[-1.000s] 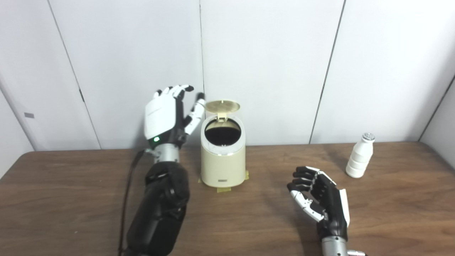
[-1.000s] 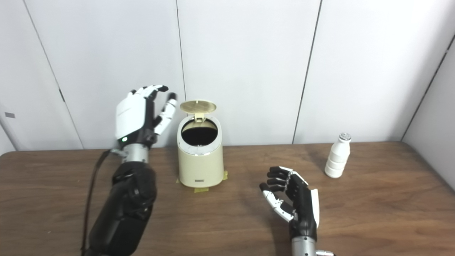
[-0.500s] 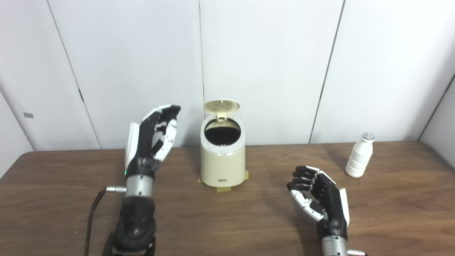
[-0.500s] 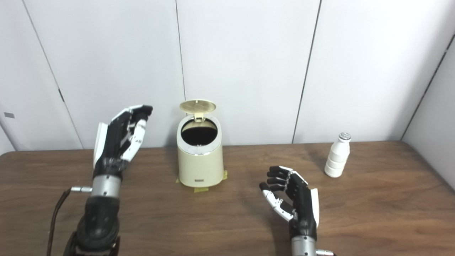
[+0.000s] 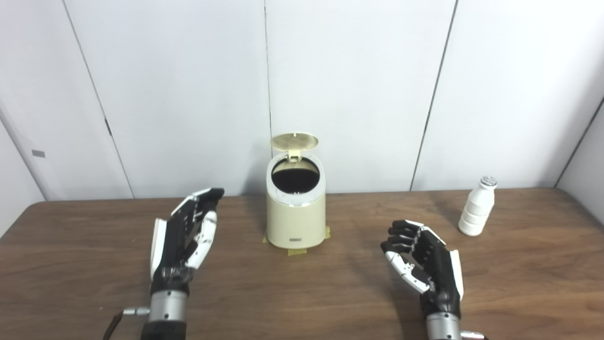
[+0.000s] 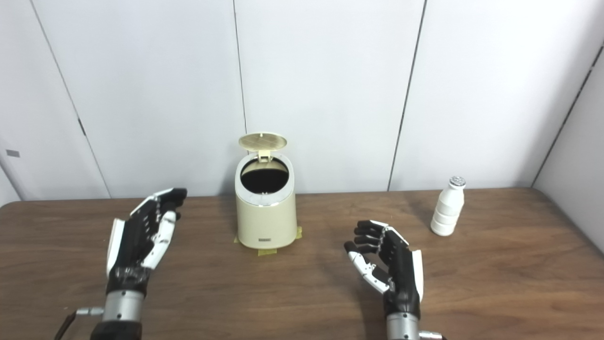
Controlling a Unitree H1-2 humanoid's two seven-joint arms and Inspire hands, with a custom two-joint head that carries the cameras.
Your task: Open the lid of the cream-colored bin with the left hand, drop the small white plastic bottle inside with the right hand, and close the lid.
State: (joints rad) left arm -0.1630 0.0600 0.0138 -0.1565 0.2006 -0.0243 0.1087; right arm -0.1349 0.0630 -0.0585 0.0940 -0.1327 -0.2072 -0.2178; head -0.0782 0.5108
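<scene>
Left hand (image 5: 184, 243) has dropped from beside the bin (image 5: 296, 212), fingers half-curled, empty. Lid (image 5: 294, 140) stands raised. Right hand (image 5: 424, 267) loosely open; bottle (image 5: 477, 207) beyond it on counter (image 5: 330, 288). Bin interior dark.

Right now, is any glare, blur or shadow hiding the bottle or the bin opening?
Left eye view: bottle sharp, soft shadow to its left, no glare. Right eye view: bin crisp, but its opening is black, so the interior is unreadable.
</scene>
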